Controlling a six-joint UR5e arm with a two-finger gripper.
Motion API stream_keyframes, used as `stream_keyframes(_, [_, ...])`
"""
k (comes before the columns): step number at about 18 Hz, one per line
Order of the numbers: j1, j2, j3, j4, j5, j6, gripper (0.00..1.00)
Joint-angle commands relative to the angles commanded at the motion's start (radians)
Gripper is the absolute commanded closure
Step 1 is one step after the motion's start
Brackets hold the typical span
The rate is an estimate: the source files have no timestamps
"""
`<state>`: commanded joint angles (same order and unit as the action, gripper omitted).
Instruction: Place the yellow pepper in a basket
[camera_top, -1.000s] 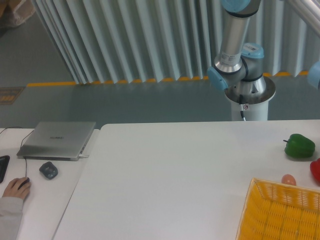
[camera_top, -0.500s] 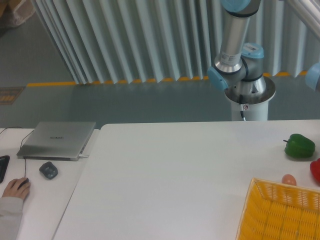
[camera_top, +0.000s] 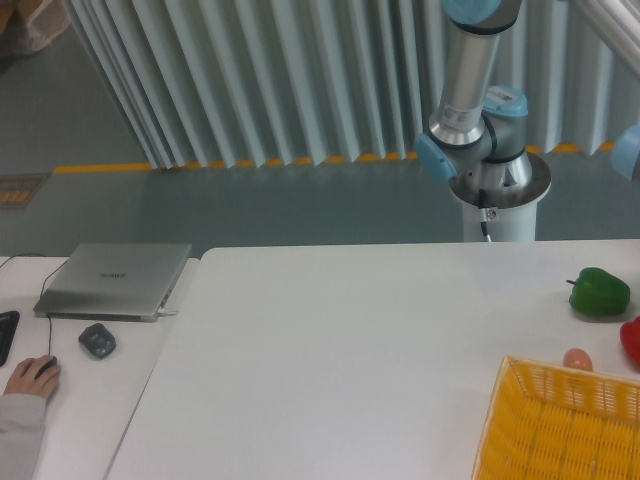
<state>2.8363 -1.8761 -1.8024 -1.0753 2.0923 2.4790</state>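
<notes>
The basket (camera_top: 560, 425) sits cut off at the table's (camera_top: 340, 340) lower right corner near the green pepper (camera_top: 599, 292); the gripper's fingers are out of frame.

Soft, even, cool-tinted light fills the scene, seemingly from overhead, with no hard shadows. The white table (camera_top: 350, 340) looks bright and nearly featureless, and the green pepper (camera_top: 600, 292) casts only a faint shadow beneath it. The picture is slightly soft and low in detail; the basket (camera_top: 560, 425) lattice blurs together. The corrugated wall (camera_top: 260, 80) shows gentle vertical shading, and there is no strong glare
</notes>
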Motion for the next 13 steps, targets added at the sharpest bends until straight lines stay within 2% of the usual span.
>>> stream_keyframes(5, [0.002,0.014,0.026,-0.006,-0.038,0.003,0.73])
stream_keyframes(7, [0.020,0.079,0.038,-0.024,-0.192,-0.009,0.73])
stream_keyframes(9, [0.049,0.145,0.066,-0.096,-0.389,-0.112,0.73])
stream_keyframes(10, [0.051,0.169,0.078,-0.127,-0.431,-0.145,0.73])
stream_keyframes(12, [0.046,0.205,0.094,-0.167,-0.529,-0.272,0.73])
stream_keyframes(13, [0.037,0.236,0.095,-0.176,-0.626,-0.398,0.73])
